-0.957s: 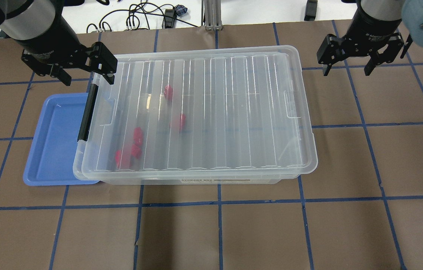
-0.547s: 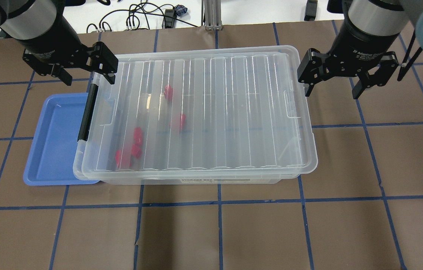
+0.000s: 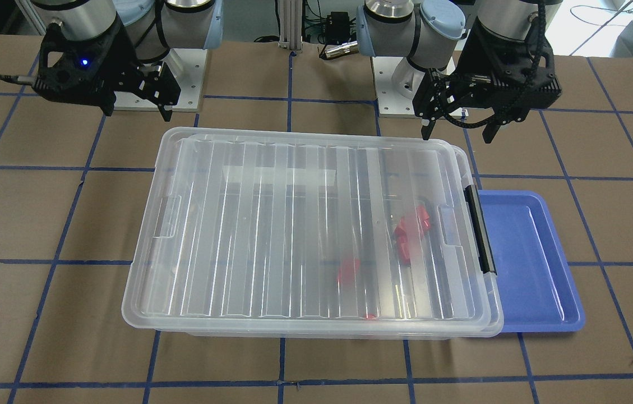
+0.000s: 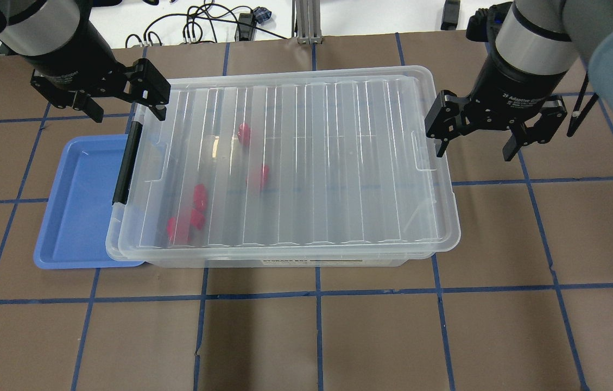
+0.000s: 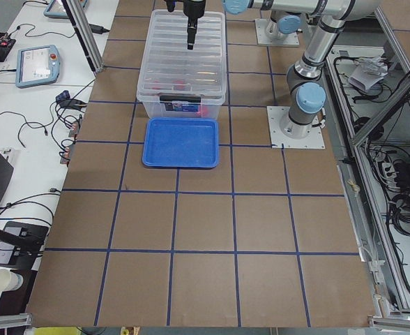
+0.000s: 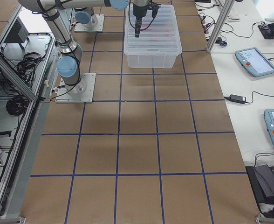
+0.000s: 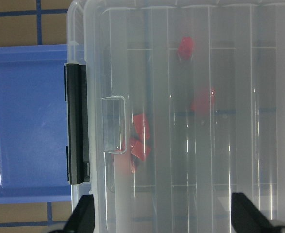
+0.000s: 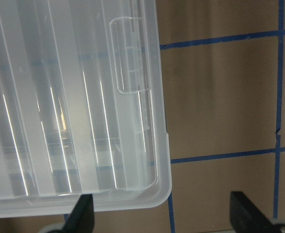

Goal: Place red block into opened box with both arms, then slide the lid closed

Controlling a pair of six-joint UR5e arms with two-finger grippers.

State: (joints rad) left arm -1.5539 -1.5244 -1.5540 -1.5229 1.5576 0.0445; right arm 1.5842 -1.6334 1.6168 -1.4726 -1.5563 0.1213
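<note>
The clear box (image 4: pixel 284 262) lies across the table with its ribbed lid (image 4: pixel 339 163) resting on top, shifted slightly toward my right. Several red blocks (image 4: pixel 199 196) show blurred through the lid, near the black bar (image 4: pixel 127 163) end. My left gripper (image 4: pixel 127 108) hangs open above the far corner at that bar; its wrist view looks down on the bar (image 7: pixel 77 124) and the red blocks (image 7: pixel 140 141). My right gripper (image 4: pixel 473 149) is open just past the lid's right short end, one finger close to the rim. Its wrist view shows the lid (image 8: pixel 84 121) corner.
A shallow blue tray (image 4: pixel 78 201), with nothing in it, lies partly under the box's bar end. Cables and a metal post (image 4: pixel 306 21) sit beyond the far table edge. Brown table (image 4: pixel 311 336) with blue tape lines stretches in front of the box.
My right gripper has moved toward the box's right end, staying open. The left gripper, lid and blocks have not moved.
</note>
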